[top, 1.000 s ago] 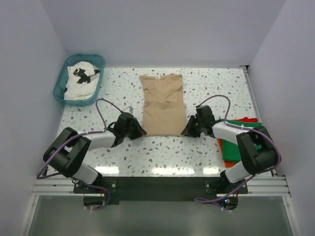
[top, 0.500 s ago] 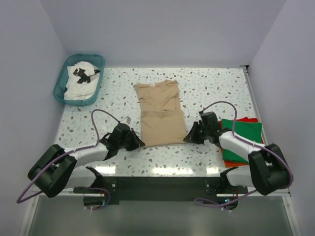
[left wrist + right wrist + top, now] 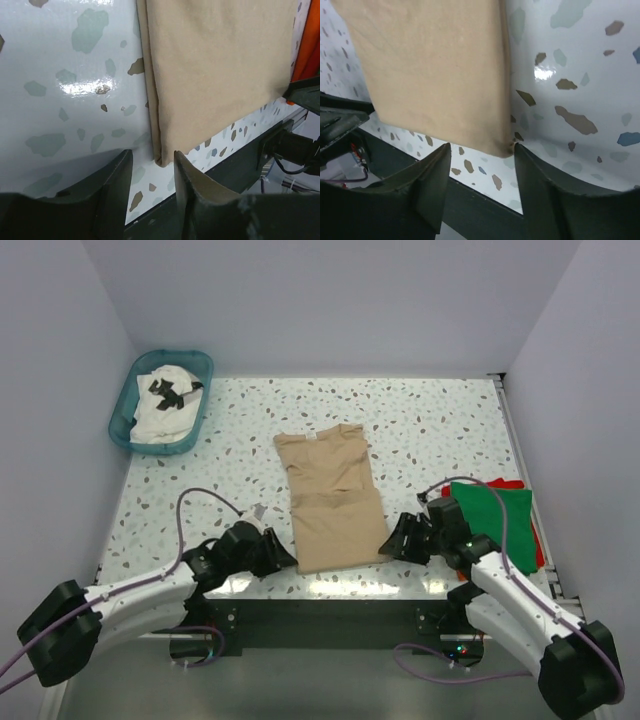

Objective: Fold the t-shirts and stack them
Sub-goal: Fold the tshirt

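Lying by the near edge of the table (image 3: 450, 430), the tan shirt (image 3: 330, 502) is light, limp cloth. Both the left gripper (image 3: 275, 552) and right gripper (image 3: 398, 538) stand open at its near corners, likely the best holds.

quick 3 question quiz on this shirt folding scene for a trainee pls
1. True or false: a white shirt lies in the basket.
2. Which shirt lies on top at far right? A red, B green, C white.
3. Fill in: the left gripper and right gripper each stand ____ at a near corner of the tan shirt.
Key: 1 true; 2 B; 3 open.
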`<state>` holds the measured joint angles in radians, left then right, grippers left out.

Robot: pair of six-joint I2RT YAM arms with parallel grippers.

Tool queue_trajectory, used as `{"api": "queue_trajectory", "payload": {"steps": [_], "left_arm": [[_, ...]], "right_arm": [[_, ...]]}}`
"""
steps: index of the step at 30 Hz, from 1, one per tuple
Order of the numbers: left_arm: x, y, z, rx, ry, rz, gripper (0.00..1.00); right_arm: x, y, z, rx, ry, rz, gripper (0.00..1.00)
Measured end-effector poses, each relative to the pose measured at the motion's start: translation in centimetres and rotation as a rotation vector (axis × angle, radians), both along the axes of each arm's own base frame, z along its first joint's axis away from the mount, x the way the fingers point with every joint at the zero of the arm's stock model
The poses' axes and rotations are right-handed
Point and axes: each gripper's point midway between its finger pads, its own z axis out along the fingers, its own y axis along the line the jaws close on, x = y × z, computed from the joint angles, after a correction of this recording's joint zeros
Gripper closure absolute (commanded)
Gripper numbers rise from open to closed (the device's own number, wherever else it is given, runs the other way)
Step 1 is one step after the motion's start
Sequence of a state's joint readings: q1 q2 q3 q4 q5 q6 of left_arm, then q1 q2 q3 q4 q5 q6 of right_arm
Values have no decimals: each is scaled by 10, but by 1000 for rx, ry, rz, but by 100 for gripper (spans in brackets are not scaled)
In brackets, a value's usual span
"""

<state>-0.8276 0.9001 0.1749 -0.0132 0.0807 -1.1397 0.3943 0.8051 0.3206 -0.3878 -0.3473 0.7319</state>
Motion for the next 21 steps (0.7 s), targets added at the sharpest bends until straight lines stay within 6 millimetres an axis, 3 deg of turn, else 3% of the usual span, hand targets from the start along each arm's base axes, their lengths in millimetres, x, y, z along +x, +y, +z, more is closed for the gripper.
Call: {"api": "queue_trajectory", "payload": {"steps": [2,5,9,12,15,17,21], "left_arm": [[3,3,8,19,-8,18,55],[23,0,39,45,-70,54,58],[52,-18,81,23,-167,66,70],[69,-35,78,46,-170,46,79],[81,-54,51,99,-122,2,82],[86,-65,36,118,-97,-23,84],[94,-80,14,127,-61,-51,92]], "right_arm": [[6,-2,9,-26,-17,-2,40],[43,6,48,-38,-112,2,40],[131,39,117,-35,-311,57,43],[209,73,157,-27,-469,101,44],[272,102,163,-47,-546,149,44],[307,120,155,-54,-580,180,45],[354,153,118,-55,-603,256,45]]}}
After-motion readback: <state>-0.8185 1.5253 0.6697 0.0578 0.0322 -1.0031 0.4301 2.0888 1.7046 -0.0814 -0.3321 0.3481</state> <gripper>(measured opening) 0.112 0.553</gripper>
